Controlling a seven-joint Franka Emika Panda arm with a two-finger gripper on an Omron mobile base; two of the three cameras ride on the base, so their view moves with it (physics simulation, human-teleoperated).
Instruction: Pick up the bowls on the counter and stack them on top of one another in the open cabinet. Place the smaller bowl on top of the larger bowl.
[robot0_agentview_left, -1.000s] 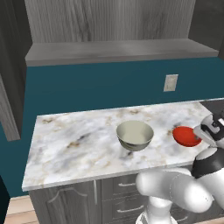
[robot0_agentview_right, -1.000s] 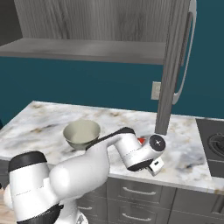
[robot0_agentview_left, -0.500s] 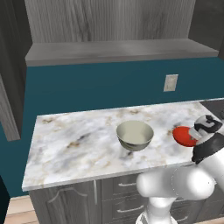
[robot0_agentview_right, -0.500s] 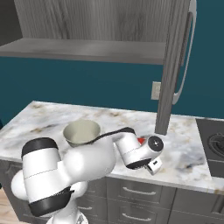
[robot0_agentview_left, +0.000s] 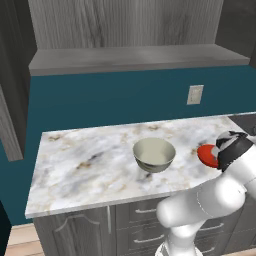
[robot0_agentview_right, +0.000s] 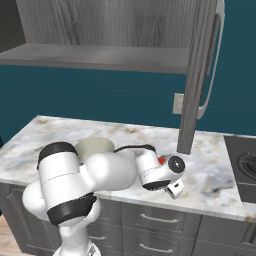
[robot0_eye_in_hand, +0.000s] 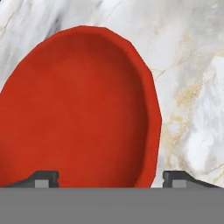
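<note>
Where the pincer (robot0_eye_in_hand: 109, 177) straddles it, the red bowl (robot0_eye_in_hand: 78, 109) — smooth, matte.

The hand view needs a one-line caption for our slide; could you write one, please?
Gripper poised over the red bowl on the marble counter, one fingertip inside the rim, one outside.

Base cams are looking forward and down from behind the arm, left and right, both covering the counter (robot0_agentview_left: 90, 165) and cabinet shelf (robot0_agentview_right: 100, 56). Hand cam is looking straight down, very close, into the red bowl (robot0_eye_in_hand: 78, 109).
</note>
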